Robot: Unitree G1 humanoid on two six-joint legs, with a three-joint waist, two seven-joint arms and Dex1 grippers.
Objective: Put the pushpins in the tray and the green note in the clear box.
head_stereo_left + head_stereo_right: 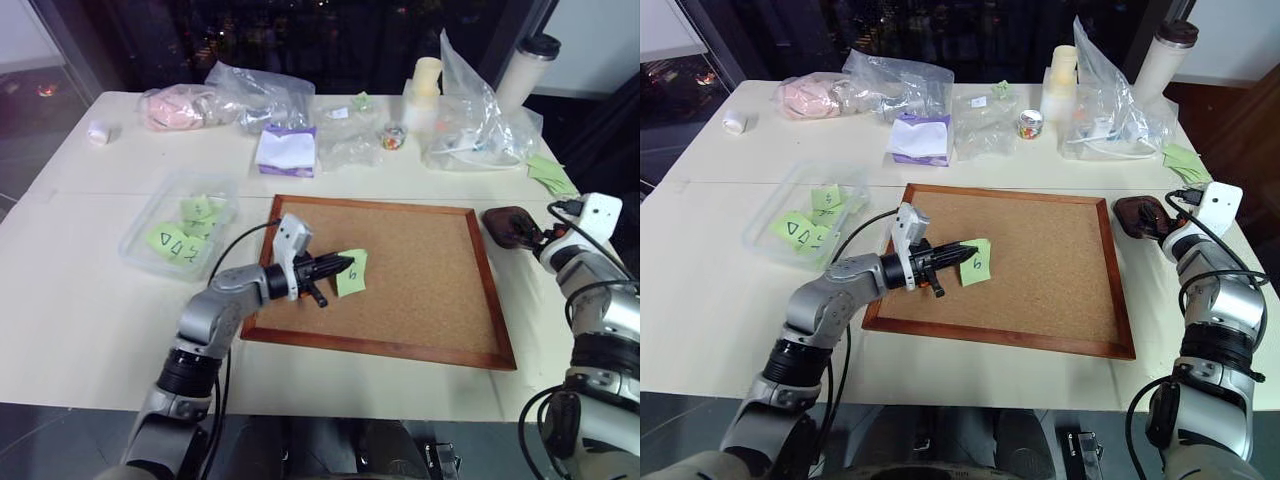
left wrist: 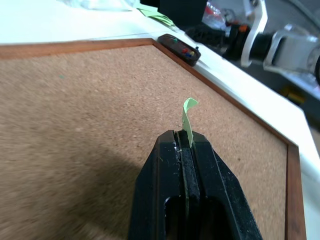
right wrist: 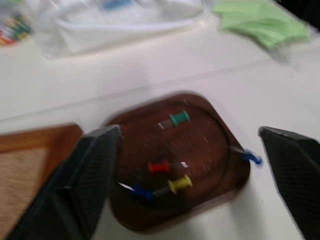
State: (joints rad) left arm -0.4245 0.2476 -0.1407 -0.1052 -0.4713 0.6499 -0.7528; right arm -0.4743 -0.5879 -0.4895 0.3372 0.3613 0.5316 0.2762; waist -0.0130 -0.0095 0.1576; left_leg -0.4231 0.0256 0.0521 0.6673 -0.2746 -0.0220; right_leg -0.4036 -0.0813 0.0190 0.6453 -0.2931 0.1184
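White table (image 1: 90, 300) stretched under both arms, with a wood-framed corkboard (image 1: 420, 290) lying flat at its middle and crinkled plastic bags (image 1: 260, 95) along the far edge. Over the corkboard's left part, the left gripper (image 1: 340, 266) pointed level toward the right, its jaws pressed together on one edge of the green note (image 1: 352, 272). That note stuck out past the jaw tips and hung just above the cork; in the left wrist view its thin edge (image 2: 188, 120) rose from the slit between the closed jaws. To the left of the corkboard, well apart from the held note, sat the clear box (image 1: 140, 225) with several other green notes (image 1: 170, 243) inside, some bearing triangle outlines.

Off the corkboard's far right corner lay the tray (image 1: 508, 226), just beside the frame. The right gripper (image 3: 187, 170) hovered over it with its jaws spread wide, one finger on each side of the tray and nothing between them. Pushpins (image 3: 161, 167) lay in the tray: green, red, yellow and blue. One more blue pin (image 3: 251, 158) rested at the tray's rim, on the side by the far jaw. A stack of green paper (image 3: 260, 22) lay beyond the tray.
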